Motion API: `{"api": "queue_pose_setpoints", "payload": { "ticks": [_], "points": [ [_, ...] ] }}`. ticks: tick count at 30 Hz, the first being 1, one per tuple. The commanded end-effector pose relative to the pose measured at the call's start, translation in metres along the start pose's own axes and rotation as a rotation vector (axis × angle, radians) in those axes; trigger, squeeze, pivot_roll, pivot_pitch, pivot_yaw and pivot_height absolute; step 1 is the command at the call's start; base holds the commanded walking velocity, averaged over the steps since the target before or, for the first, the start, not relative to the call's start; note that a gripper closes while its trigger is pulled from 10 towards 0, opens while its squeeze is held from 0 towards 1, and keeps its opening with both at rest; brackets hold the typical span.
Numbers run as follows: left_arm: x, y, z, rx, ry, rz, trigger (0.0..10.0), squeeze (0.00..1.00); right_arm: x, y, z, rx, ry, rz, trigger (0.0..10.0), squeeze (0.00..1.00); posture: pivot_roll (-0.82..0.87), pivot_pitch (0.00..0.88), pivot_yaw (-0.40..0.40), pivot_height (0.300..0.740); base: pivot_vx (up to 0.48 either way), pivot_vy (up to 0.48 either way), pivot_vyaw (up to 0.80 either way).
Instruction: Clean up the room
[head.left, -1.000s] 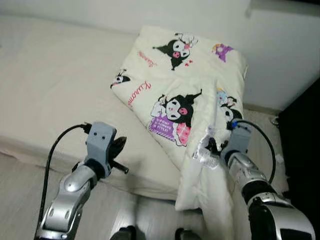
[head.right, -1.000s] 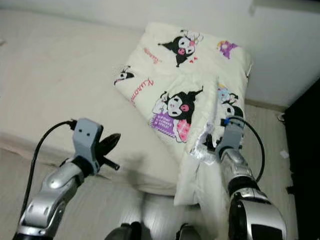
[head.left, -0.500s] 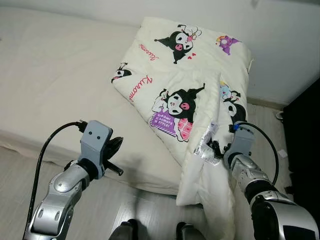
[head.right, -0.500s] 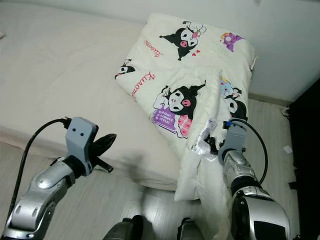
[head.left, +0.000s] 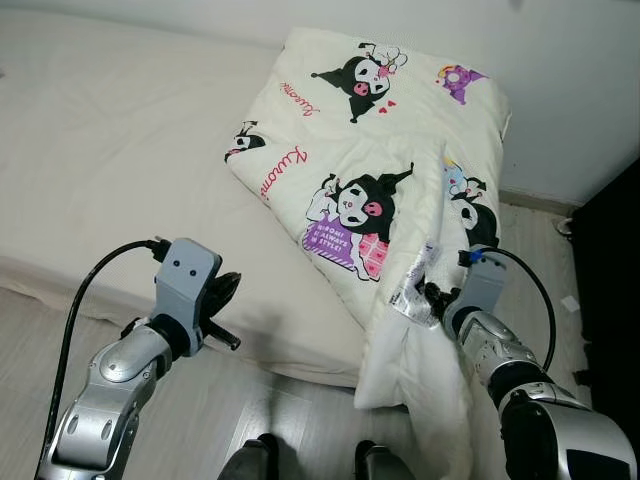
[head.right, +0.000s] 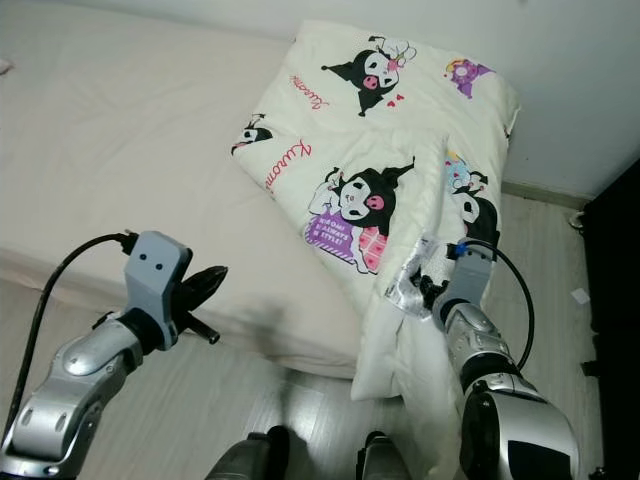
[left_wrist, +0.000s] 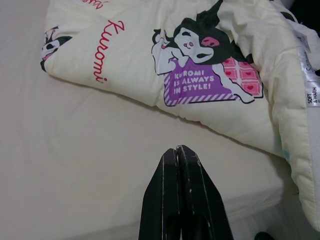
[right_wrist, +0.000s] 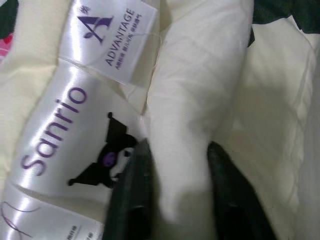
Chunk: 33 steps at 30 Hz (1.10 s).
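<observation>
A cream quilt (head.left: 380, 150) printed with black cartoon characters lies folded on the right end of the bed (head.left: 110, 160), one corner hanging over the bed's edge toward the floor. My right gripper (head.left: 432, 297) is shut on that hanging edge beside its white labels (right_wrist: 75, 115); a fold of cream fabric (right_wrist: 185, 135) sits between its fingers. My left gripper (head.left: 226, 290) is shut and holds nothing, hovering over the near edge of the mattress, left of the quilt. Its closed fingertips (left_wrist: 177, 152) point toward the purple printed panel (left_wrist: 200, 85).
A white wall (head.left: 560, 80) runs behind the bed. Dark furniture (head.left: 615, 260) stands at the far right. Pale wood floor (head.left: 30, 320) lies in front of the bed, with my feet (head.left: 310, 465) at the bottom edge.
The camera view has shifted slightly. My right gripper stays shut on the quilt's edge and has drawn a little toward me. The left gripper has barely moved.
</observation>
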<state>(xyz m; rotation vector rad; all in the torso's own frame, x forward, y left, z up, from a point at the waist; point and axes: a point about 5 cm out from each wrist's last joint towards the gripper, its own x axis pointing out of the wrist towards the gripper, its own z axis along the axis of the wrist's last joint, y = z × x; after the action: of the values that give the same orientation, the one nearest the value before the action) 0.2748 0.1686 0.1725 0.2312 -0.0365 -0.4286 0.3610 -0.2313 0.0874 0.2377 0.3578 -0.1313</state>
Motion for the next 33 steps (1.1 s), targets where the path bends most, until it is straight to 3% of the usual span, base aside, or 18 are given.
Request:
{"api": "queue_pose_setpoints", "payload": {
  "ticks": [1, 11, 17, 18, 19, 21, 22, 25, 33],
  "points": [
    [-0.004, 0.004, -0.002, 0.017, 0.025, 0.000, 10.0, 0.00, -0.002, -0.002, -0.011, 0.030, 0.027, -0.010, 0.0, 0.00, 0.22, 0.383, 0.051, 0.740, 0.000, 0.000, 0.00],
    [-0.004, 0.007, -0.001, 0.030, 0.028, 0.001, 10.0, 0.00, -0.002, -0.002, -0.009, 0.035, 0.011, -0.003, 0.0, 0.00, 0.22, 0.383, 0.050, 0.740, 0.000, 0.000, 0.00],
    [-0.003, 0.009, -0.001, 0.031, 0.029, 0.010, 10.0, 0.00, 0.001, 0.012, 0.000, -0.015, -0.031, 0.087, 0.0, 0.00, 0.21, 0.381, 0.049, 0.740, 0.000, 0.000, 0.00],
    [-0.001, 0.008, -0.002, 0.028, 0.028, 0.012, 10.0, 0.00, 0.002, 0.037, 0.000, -0.124, -0.041, 0.227, 0.0, 0.00, 0.21, 0.376, 0.046, 0.740, 0.000, 0.000, 0.00],
    [-0.001, 0.008, -0.002, 0.028, 0.028, 0.012, 10.0, 0.00, 0.002, 0.037, 0.000, -0.124, -0.041, 0.227, 0.0, 0.00, 0.21, 0.376, 0.046, 0.740, 0.000, 0.000, 0.00],
    [0.000, 0.006, -0.002, 0.021, 0.023, 0.013, 10.0, 0.00, 0.001, 0.059, -0.007, -0.206, -0.035, 0.354, 0.0, 0.00, 0.20, 0.373, 0.044, 0.740, 0.000, 0.000, 0.00],
    [0.000, 0.006, -0.002, 0.021, 0.023, 0.013, 10.0, 0.00, 0.001, 0.059, -0.007, -0.206, -0.035, 0.354, 0.0, 0.00, 0.20, 0.373, 0.044, 0.740, 0.000, 0.000, 0.00],
    [0.001, 0.001, -0.002, 0.008, 0.019, 0.007, 10.0, 0.00, -0.005, 0.085, -0.024, -0.329, -0.001, 0.523, 0.0, 0.00, 0.19, 0.368, 0.040, 0.740, 0.000, 0.000, 0.00],
    [0.002, -0.004, -0.004, -0.008, 0.013, 0.006, 10.0, 0.00, -0.017, 0.108, -0.053, -0.494, 0.056, 0.745, 0.0, 0.00, 0.18, 0.363, 0.033, 0.740, 0.000, 0.000, 0.00]
  ]
}}
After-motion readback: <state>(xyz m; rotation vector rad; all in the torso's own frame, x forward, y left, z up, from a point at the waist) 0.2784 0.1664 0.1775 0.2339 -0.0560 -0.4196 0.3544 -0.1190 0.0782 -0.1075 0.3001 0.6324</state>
